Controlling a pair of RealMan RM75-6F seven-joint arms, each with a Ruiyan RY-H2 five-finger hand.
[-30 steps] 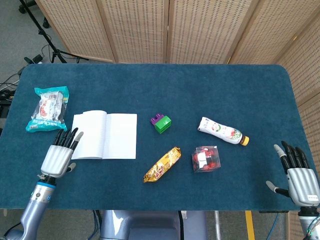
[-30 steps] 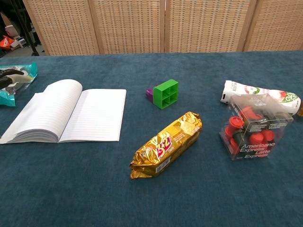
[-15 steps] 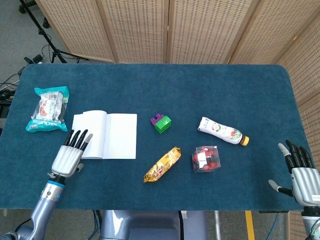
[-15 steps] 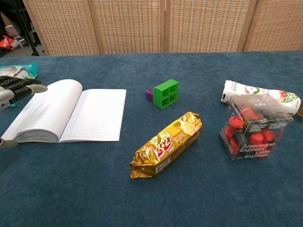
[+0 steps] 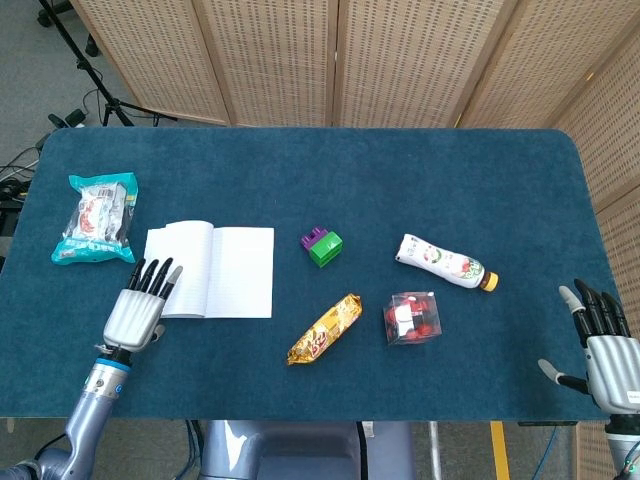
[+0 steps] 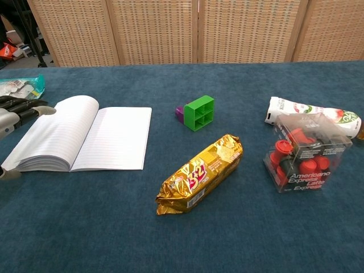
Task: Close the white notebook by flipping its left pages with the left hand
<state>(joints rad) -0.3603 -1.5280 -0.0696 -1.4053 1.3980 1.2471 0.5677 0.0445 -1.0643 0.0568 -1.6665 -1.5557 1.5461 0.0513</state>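
The white notebook (image 5: 212,271) lies open on the blue table, its lined pages up, and shows in the chest view too as the notebook (image 6: 85,136). Its left pages bulge slightly. My left hand (image 5: 137,312) hovers at the notebook's near-left corner, fingers straight and apart, tips over the left page's edge; the chest view catches only the left hand (image 6: 17,111) at the frame's edge. My right hand (image 5: 606,357) is open at the table's near-right edge, far from the notebook.
A teal snack bag (image 5: 96,216) lies left of the notebook. To the right are a green-and-purple block (image 5: 322,246), a gold biscuit pack (image 5: 326,328), a clear box of red capsules (image 5: 413,318) and a white bottle (image 5: 445,262). Folding screens (image 5: 340,60) stand behind the table.
My left hand slid right toward the notebook's left page, then eased slightly back. My right hand drifted a little toward the near-right edge.
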